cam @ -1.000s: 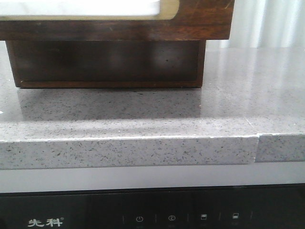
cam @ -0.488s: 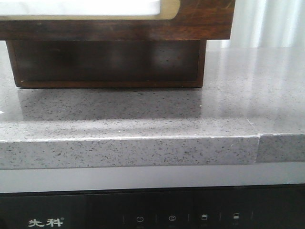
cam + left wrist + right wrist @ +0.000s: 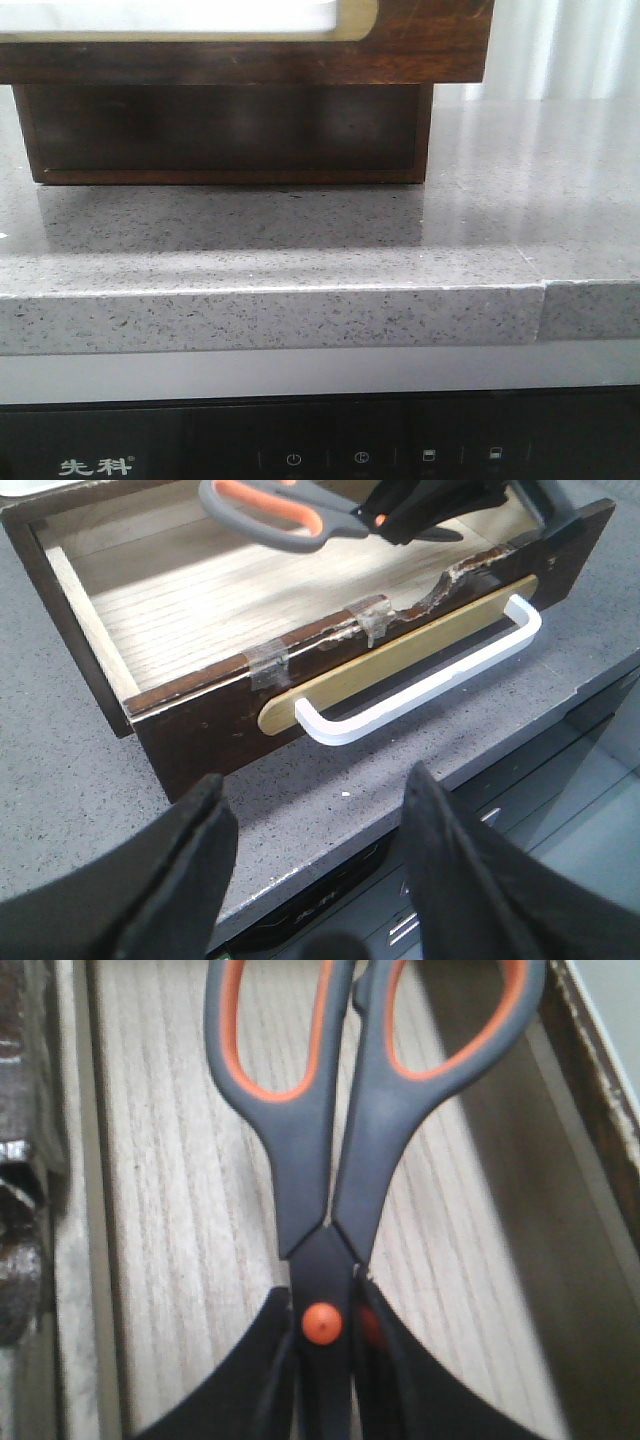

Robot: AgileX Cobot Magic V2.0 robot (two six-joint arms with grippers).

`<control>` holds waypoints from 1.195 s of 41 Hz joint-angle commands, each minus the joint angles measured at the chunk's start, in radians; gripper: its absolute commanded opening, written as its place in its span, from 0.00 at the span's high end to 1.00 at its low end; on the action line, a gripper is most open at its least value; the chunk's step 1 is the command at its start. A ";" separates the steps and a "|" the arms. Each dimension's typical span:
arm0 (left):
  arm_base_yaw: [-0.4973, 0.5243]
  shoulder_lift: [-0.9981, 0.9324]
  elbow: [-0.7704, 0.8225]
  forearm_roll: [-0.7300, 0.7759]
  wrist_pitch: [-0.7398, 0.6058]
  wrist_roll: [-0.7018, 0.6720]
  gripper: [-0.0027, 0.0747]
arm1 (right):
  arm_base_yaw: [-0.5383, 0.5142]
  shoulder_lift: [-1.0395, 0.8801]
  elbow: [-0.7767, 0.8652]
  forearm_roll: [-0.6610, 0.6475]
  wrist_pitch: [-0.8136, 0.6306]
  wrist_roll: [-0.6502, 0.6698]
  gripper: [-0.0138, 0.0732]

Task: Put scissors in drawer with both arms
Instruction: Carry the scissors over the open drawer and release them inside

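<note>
The right end effector (image 3: 325, 1380) was clamped tight on the scissors (image 3: 345, 1160) near the orange pivot, its black fingers (image 3: 240, 1380) pressed against both sides. It held them above the pale wooden floor of the open drawer (image 3: 190, 610), handles pointing away from it. The left end effector (image 3: 315, 870) hung spread wide and held nothing, over the grey table (image 3: 70, 780) in front of the drawer's white handle (image 3: 420, 680).

Grey-orange scissors (image 3: 330, 1160); seemingly dark-brown drawer (image 3: 200, 730)

scissors (image 3: 325, 1160) blades sticking out past right claw (image 3: 322, 1380)
</note>
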 commanded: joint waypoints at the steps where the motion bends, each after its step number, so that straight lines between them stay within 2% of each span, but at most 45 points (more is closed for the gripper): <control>1: -0.008 0.005 -0.031 -0.002 -0.076 -0.008 0.49 | 0.000 -0.028 -0.028 0.018 -0.063 -0.014 0.76; 7: -0.008 0.005 -0.031 -0.002 -0.076 -0.008 0.49 | 0.000 -0.025 -0.028 -0.010 -0.063 -0.014 0.72; 15: -0.008 0.005 -0.031 -0.002 -0.076 -0.008 0.49 | 0.000 -0.025 -0.028 -0.030 -0.063 -0.014 0.48; 19: -0.008 0.005 -0.031 -0.002 -0.076 -0.008 0.49 | 0.000 -0.025 -0.028 -0.030 -0.065 -0.014 0.41; 34: -0.008 0.005 -0.031 -0.002 -0.076 -0.008 0.49 | 0.000 -0.076 -0.028 -0.030 -0.064 0.045 0.40; 43: -0.008 0.005 -0.031 -0.002 -0.076 -0.008 0.49 | -0.002 -0.195 -0.028 -0.043 -0.056 0.248 0.40; 49: -0.008 0.005 -0.031 -0.002 -0.076 -0.008 0.49 | -0.002 -0.299 -0.028 -0.109 0.001 0.482 0.40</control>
